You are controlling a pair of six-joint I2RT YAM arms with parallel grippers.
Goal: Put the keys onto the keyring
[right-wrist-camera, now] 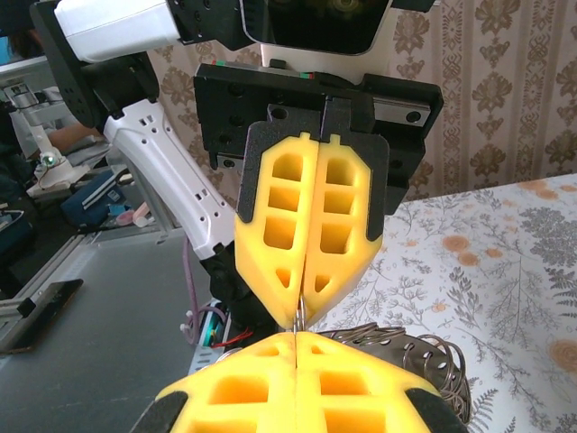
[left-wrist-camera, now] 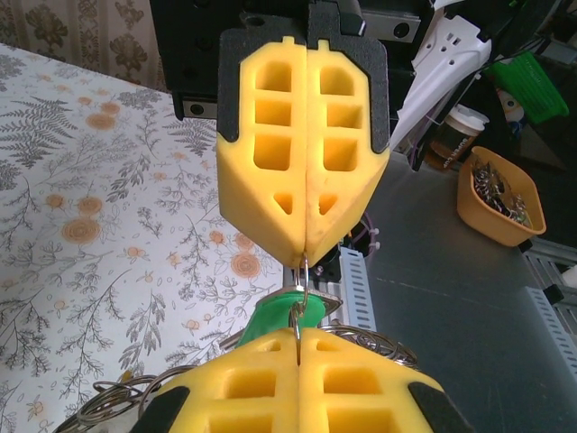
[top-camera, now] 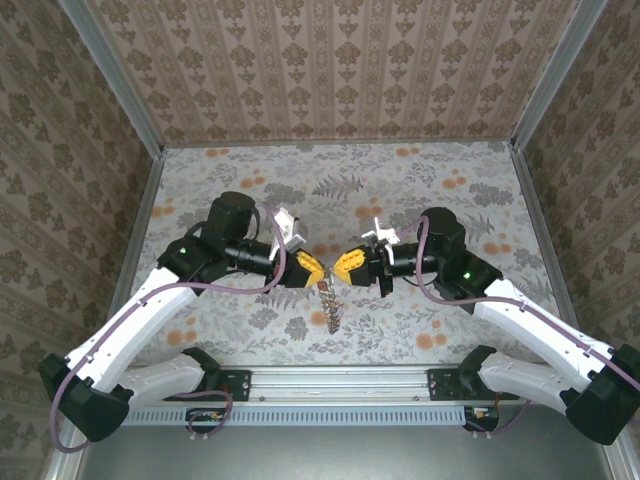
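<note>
My left gripper (top-camera: 318, 272) and right gripper (top-camera: 340, 270) nearly meet tip to tip above the middle of the floral table, both shut. In the left wrist view my left gripper (left-wrist-camera: 299, 336) pinches a small metal ring (left-wrist-camera: 298, 323). That ring links to a second small ring (left-wrist-camera: 306, 273), which my right gripper (left-wrist-camera: 304, 253) pinches. A green-tagged key (left-wrist-camera: 279, 316) hangs just behind these rings. The keyring (top-camera: 329, 308), a brownish-grey band of wire loops (right-wrist-camera: 424, 356), dangles below the two tips. In the right wrist view my right gripper (right-wrist-camera: 296, 338) nearly touches the left gripper (right-wrist-camera: 299, 316) at the tips.
An aluminium rail (top-camera: 330, 380) runs along the near table edge between the arm bases. Patterned walls (top-camera: 330, 60) close the table at the back and sides. Off the table stand an orange bowl (left-wrist-camera: 500, 198) of metal bits and a paper cup (left-wrist-camera: 455, 135).
</note>
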